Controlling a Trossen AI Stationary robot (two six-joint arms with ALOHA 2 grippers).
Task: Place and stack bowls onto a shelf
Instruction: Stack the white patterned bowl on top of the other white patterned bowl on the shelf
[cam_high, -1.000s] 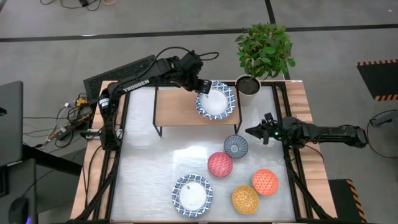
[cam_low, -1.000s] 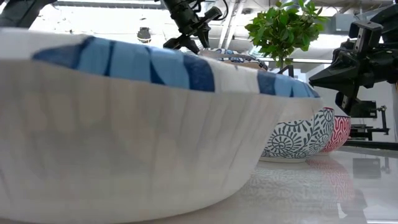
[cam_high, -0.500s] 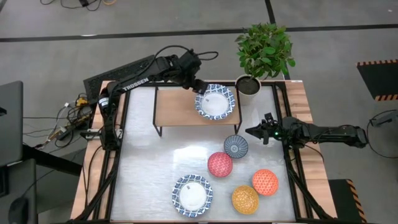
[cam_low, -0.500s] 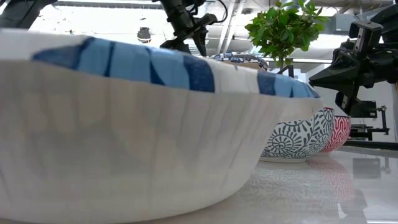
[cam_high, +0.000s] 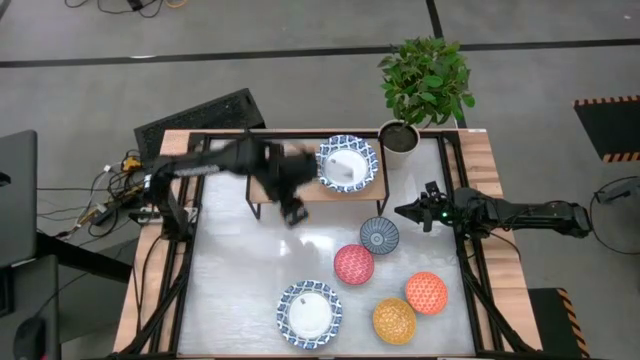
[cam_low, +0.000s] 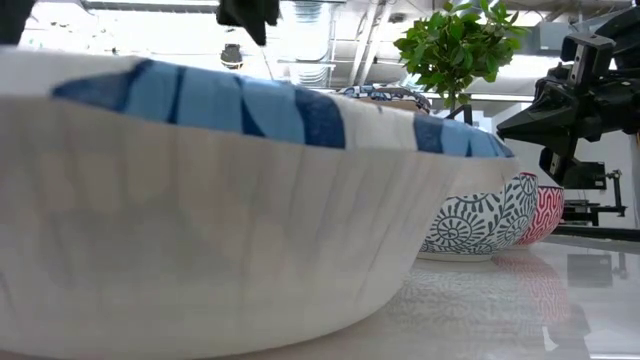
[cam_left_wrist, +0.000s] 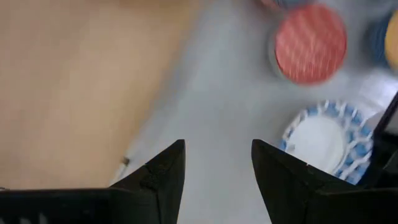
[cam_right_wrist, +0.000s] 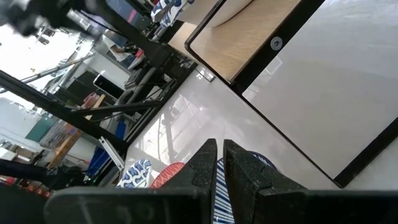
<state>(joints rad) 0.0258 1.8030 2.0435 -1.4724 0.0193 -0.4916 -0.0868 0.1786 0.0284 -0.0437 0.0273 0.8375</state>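
One bowl on shelf (cam_high: 270, 190); left hand (cam_high: 292, 212) motion-blurred.

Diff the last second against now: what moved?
The left gripper pulled off the wide bowl on the shelf, swinging open and empty toward the table's middle. That bowl stays put. Right gripper and the other bowls unchanged.

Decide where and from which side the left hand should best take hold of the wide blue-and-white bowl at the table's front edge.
Probably the rim. The wide bowl sits upright and shallow, with a thin flared rim. The left hand, open, could come from above, one finger inside and one outside. Its left side is open; the pink-red bowl and yellow-orange bowl crowd the right.
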